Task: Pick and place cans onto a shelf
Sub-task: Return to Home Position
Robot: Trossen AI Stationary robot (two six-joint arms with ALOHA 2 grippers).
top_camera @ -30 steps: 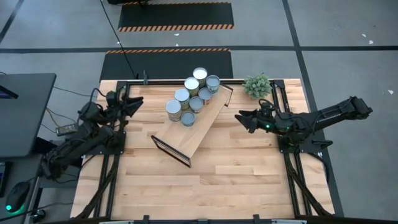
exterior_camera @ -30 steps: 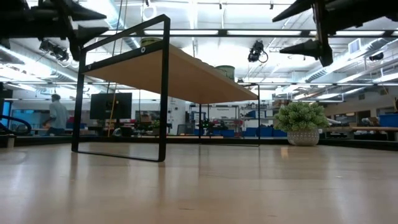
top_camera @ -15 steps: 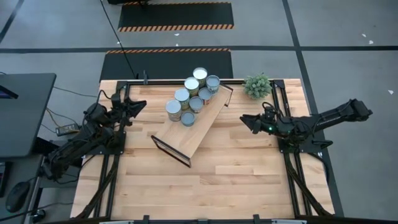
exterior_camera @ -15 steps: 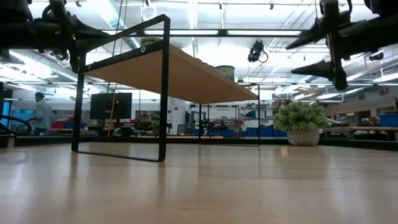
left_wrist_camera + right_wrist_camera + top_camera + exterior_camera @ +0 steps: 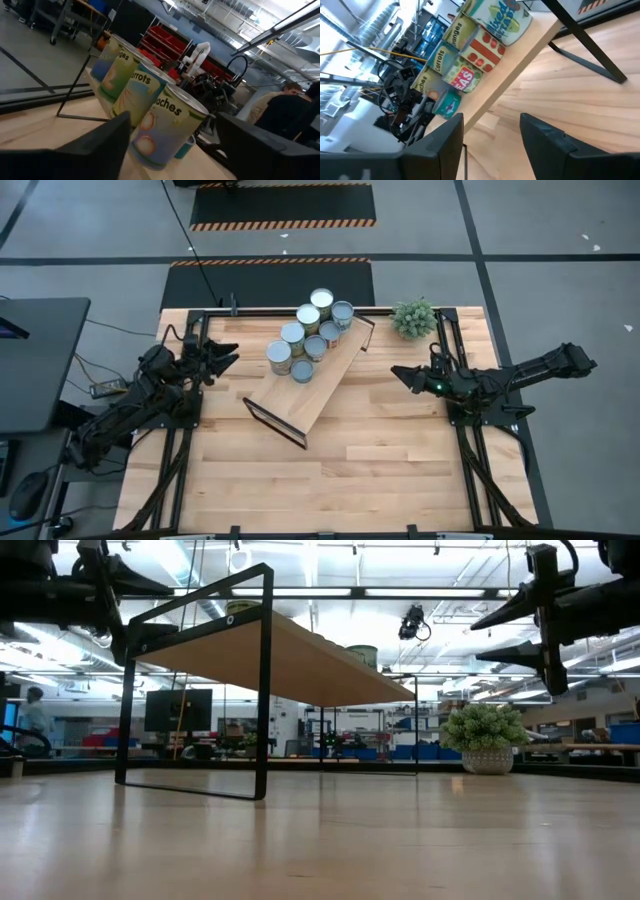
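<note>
Overhead, left hand [image 5: 228, 355] and right hand [image 5: 398, 373] hang open, empty, above the plank table [image 5: 350, 470], workshop [image 5: 330, 730] behind.

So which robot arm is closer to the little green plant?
Right. The right gripper hangs close to the plant, on the same side of the table. The left gripper is across the table, with the shelf and cans between them.

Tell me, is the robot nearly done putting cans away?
Nearly. Done: eight cans sit bunched at one end of the shelf. In hand: nothing; the left gripper and right gripper hover open, empty, over the table. Left: seemingly no more cans to place.
</note>
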